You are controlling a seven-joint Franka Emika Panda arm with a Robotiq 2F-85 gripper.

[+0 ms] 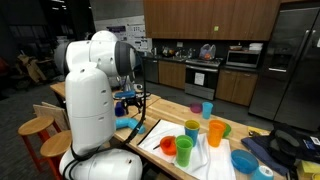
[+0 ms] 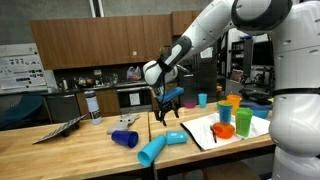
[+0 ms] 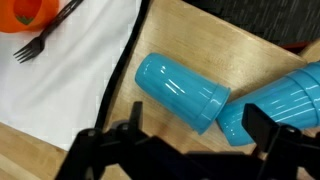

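Observation:
Two light blue cups lie on their sides on the wooden table, touching end to end: one (image 3: 182,90) in the middle of the wrist view, the other (image 3: 285,100) at the right. In an exterior view they form a bent tube (image 2: 160,149). My gripper (image 3: 195,135) hangs open above them, its black fingers (image 3: 262,128) on either side of where the cups meet, touching nothing. The gripper (image 2: 166,106) is well above the table in an exterior view. A dark blue cup (image 2: 125,138) lies just beyond.
A white cloth (image 3: 60,75) carries a fork (image 3: 40,40) and an orange bowl (image 3: 28,12). Upright cups stand on it: green (image 1: 191,129), orange (image 1: 216,131), blue (image 1: 207,109). A blue bowl (image 1: 244,160) sits near the table edge. Stools (image 1: 35,127) stand beside the table.

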